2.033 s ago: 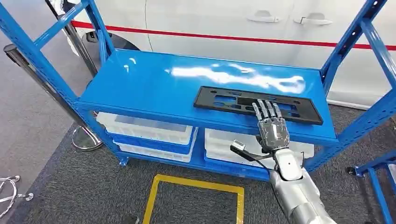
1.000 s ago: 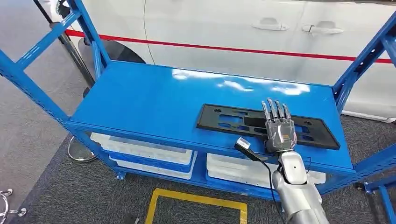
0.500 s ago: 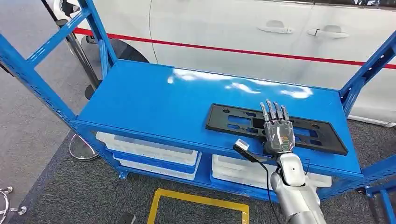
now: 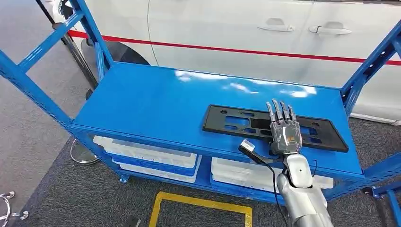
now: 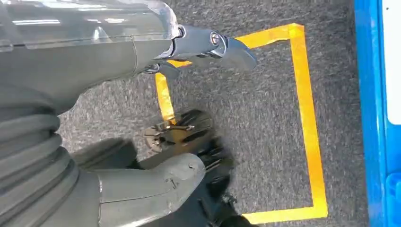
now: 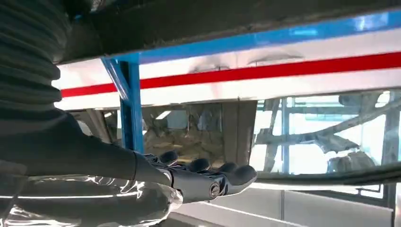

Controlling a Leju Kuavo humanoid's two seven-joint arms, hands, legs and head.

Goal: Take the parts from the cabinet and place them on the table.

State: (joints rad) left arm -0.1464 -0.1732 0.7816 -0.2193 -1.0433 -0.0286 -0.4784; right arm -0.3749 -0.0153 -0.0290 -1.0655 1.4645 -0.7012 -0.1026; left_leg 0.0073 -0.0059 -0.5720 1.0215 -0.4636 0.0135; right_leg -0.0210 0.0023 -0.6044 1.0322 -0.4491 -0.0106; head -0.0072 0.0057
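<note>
Stayed flat, right hand [image 4: 285, 134], fingers straight and unclosed, over black plate [image 4: 236, 121] lying on blue shelf [image 4: 151, 101] under its palm. No lift yet; grasp pending.

The right hand [image 4: 284, 132] lies flat over the black part [image 4: 236, 122], hiding its middle; contact underneath cannot be told. White bins [image 4: 146, 153] sit half hidden below the blue shelf [image 4: 142, 99]. The left hand's [image 5: 142, 189] dark fingers stay open and empty well above the floor.
</note>
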